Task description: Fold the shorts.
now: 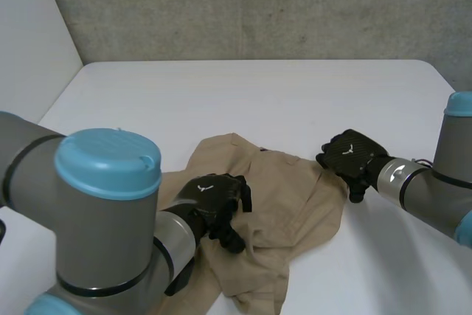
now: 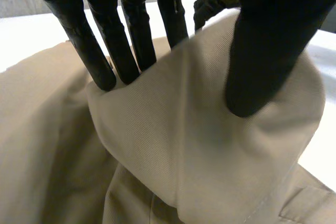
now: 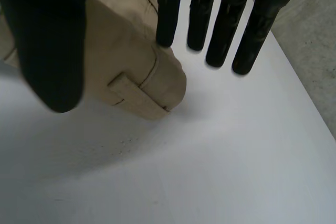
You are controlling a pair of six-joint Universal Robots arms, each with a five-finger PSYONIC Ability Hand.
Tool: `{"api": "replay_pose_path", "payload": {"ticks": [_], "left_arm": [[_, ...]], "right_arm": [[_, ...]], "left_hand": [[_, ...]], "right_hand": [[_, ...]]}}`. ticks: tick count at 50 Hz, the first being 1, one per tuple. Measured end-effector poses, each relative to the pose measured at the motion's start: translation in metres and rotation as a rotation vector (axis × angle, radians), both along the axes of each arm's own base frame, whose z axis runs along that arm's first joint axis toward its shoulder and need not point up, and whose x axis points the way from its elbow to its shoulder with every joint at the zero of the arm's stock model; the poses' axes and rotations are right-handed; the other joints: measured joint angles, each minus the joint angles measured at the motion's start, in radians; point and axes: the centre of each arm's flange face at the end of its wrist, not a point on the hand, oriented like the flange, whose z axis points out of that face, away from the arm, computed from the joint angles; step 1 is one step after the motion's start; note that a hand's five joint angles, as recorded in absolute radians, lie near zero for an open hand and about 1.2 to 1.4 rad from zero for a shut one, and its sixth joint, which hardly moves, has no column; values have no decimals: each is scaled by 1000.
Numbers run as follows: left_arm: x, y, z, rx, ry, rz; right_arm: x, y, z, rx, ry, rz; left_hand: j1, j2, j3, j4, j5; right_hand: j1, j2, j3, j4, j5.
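1. A crumpled pair of tan cloth shorts [image 1: 284, 197] lies bunched on the near half of a smooth white table [image 1: 243, 94], between the robot's two black hands, not yet laid flat
2. The left hand [image 1: 212, 201] sits on the near-left part of the garment. Its wrist view shows a raised fold of cloth pinched between the straight fingers [image 2: 131, 45] behind it and the thumb [image 2: 262, 61] pressed on its front
3. The right hand [image 1: 350, 154] is at the far-right edge of the shorts, over a waistband corner with a sewn belt loop [image 3: 131, 90]. Its fingers are straight and spread, pointing at the table, with one fingertip [image 3: 167, 35] touching the cloth. The thumb is held apart on the other side of the corner, and nothing is clasped
4. Judged from the heap, the step in hand is an early one: getting hold of the garment to spread it out before any fold is made. The task looks barely begun
5. The next move likely calls for the right hand to close on the waistband corner, then for both hands to draw apart and pull the cloth taut and flat. A one-sided pull risks dragging the heap across the table instead of opening it
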Motion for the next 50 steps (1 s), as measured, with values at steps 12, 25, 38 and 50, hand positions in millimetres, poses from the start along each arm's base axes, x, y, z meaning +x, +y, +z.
{"api": "replay_pose_path", "payload": {"ticks": [12,25,38,50], "left_arm": [[-8,-8,-1,-52,39,0],[6,-2,82,-313,121,-28],[51,43,218,-649,377,-8],[69,56,253,-704,425,8]], "right_arm": [[4,-3,-15,27,-44,39],[-12,-9,83,-139,-217,-67],[-30,59,252,-432,-389,-81],[-38,103,321,-551,-474,-88]], "left_hand": [[318,420,419,429,391],[318,421,421,431,395],[318,426,424,432,404],[324,426,425,432,404]], "right_hand": [[486,622,641,651,638],[486,622,641,652,640],[496,624,641,652,640],[496,632,645,653,640]]}}
